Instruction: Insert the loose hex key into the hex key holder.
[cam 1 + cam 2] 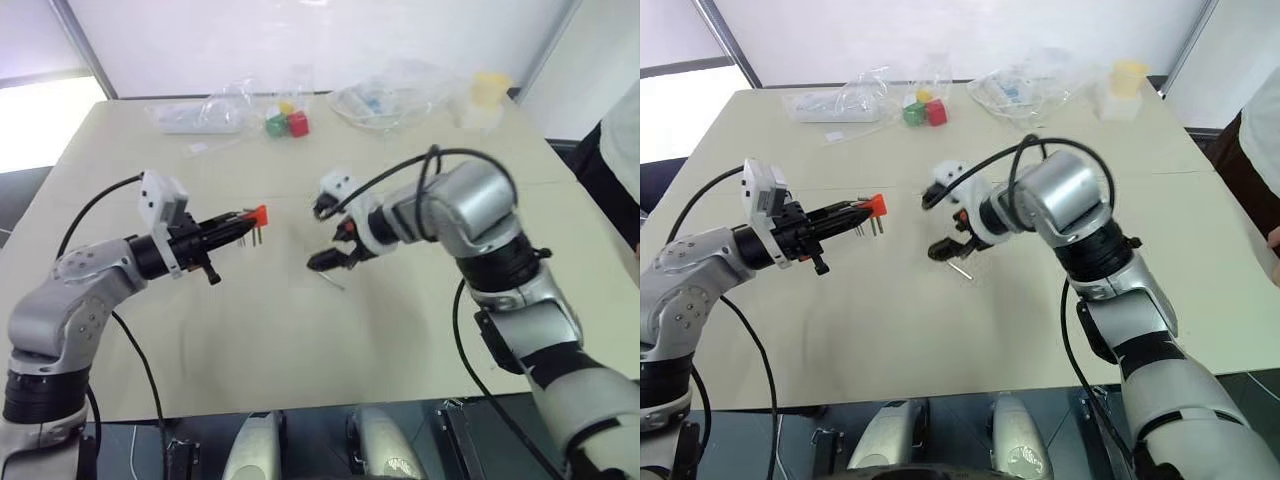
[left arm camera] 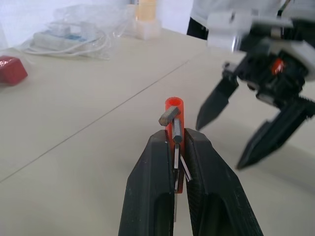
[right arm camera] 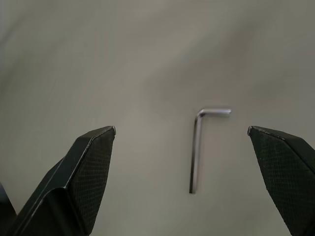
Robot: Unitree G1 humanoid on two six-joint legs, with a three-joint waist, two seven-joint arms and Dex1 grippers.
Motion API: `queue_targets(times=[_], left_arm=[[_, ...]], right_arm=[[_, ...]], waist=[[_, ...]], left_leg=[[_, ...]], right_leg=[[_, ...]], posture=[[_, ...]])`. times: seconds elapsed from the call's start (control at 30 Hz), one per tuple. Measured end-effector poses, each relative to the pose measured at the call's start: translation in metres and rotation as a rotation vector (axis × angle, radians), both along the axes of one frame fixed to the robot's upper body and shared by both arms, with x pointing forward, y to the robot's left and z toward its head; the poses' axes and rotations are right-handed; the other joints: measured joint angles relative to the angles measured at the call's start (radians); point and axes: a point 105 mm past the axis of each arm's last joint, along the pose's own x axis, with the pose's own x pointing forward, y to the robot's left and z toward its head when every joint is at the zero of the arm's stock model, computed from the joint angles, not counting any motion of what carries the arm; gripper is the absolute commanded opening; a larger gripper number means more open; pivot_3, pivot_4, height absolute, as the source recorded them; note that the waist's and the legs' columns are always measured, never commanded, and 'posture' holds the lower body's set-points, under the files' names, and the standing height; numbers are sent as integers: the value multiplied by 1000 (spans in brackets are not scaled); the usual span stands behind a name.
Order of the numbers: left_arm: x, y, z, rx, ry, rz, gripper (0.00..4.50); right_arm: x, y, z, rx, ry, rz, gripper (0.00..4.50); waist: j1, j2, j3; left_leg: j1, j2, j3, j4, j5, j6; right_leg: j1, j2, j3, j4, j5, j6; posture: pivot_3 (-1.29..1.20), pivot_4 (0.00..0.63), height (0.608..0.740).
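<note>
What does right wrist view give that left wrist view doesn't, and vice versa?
Right wrist view: the loose hex key lying flat on the table, between the open right pincer fingers, untouched.
Left wrist view: the left pincer shut on the hex key holder, plus the red cube, plastic bags and a person at the table's far edge.
Both: the right pincer and the beige tabletop.
</note>
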Motion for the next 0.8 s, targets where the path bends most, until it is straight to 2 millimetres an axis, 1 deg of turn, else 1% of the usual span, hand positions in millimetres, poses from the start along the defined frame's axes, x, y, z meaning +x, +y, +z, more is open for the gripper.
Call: queue_targets(times=[0.07,0.13,0.23,0.4,0.57,0.7,0.8], left_arm=[[0,1,-2,2,4,8,0],[-1,2,-7,7,18,15,0],[-2,5,-10,8,29,32,0],[-2,4,-7,12,12,41,0],[-3,4,-7,13,11,45,0],[-3,3,-6,13,9,49,0],[-5,0,-4,14,6,48,0]], right_arm=[[5,-1,-11,-38,14,-40,4475],[13,-6,-22,-70,33,-98,4475],[18,-13,-32,-95,56,-150,4475],[14,0,-34,-86,62,-119,4475],[13,4,-37,-97,49,-105,4475],[10,10,-39,-110,3,-49,4475],[13,11,-42,-142,-61,-18,4475]], waist=[[-1,0,0],[-1,0,0],[-1,0,0],[-2,0,0],[-2,0,0],[-2,0,0],[-3,0,0]], left_leg=[[0,0,0,0,0,0],[0,0,0,0,0,0],[-1,0,0,0,0,0],[-2,0,0,0,0,0],[-2,0,0,0,0,0],[-2,0,0,0,0,0],[-2,0,0,0,0,0]], right_leg=[[0,1,0,0,0,0],[-1,1,0,0,0,0],[-2,2,0,1,0,0],[-3,2,0,1,0,0],[-3,2,0,1,0,0],[-3,2,0,1,0,0],[-3,2,0,1,0,0]], posture=[[0,150,740],[0,150,740],[0,150,740],[0,150,740],[0,150,740],[0,150,740],[0,150,740]])
